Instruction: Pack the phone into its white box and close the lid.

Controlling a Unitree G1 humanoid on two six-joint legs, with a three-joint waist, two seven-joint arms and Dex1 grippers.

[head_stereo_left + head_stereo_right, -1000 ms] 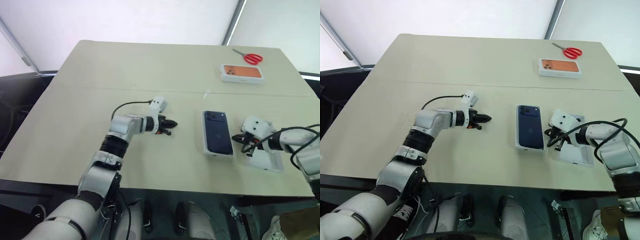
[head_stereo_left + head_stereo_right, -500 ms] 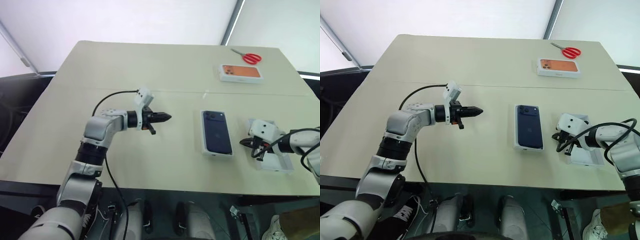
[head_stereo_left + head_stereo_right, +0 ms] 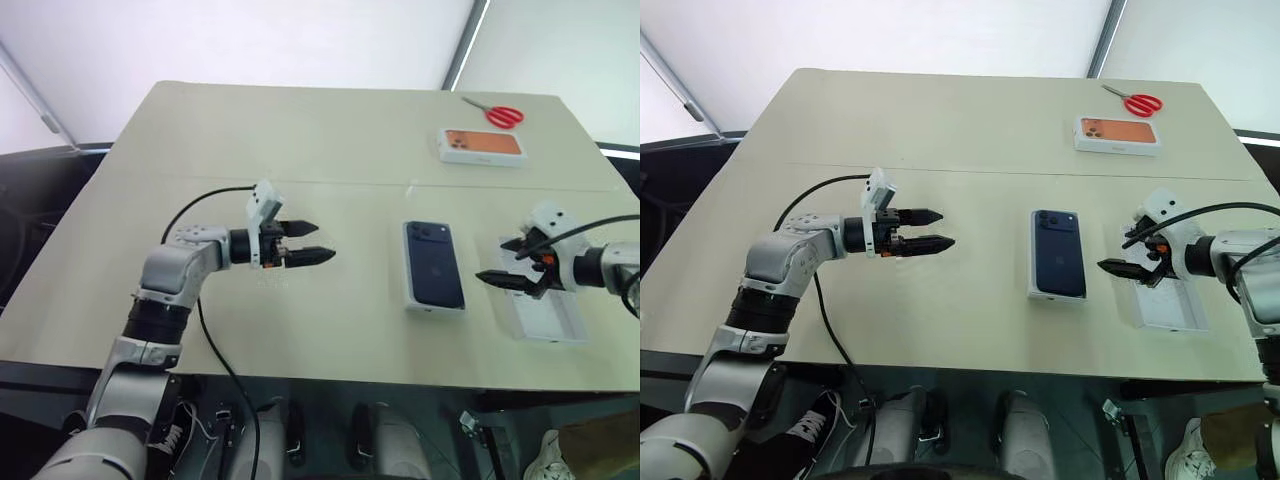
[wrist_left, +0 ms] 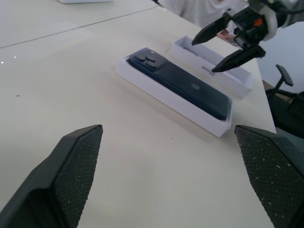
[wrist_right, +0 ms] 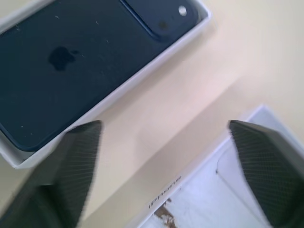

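phone: dark navy phone (image 3: 434, 263) sits back-up inside the white box (image 3: 410, 290), just right of centre in the head view, camera bump at the far end

lid: white lid (image 3: 545, 317) is lying underside-up at the right edge, just beside the box, not on it yet

right gripper (image 3: 506, 271): jaws spread wide, holding nothing, hanging over the lid's far-left side, tips aimed toward the box

left gripper (image 3: 307, 243): also wide open and empty, left of centre, well apart from the box, pointing toward it

extras: orange-print box (image 3: 484, 146) and red scissors (image 3: 497, 113) in the upper right of the beige table (image 3: 250, 130)
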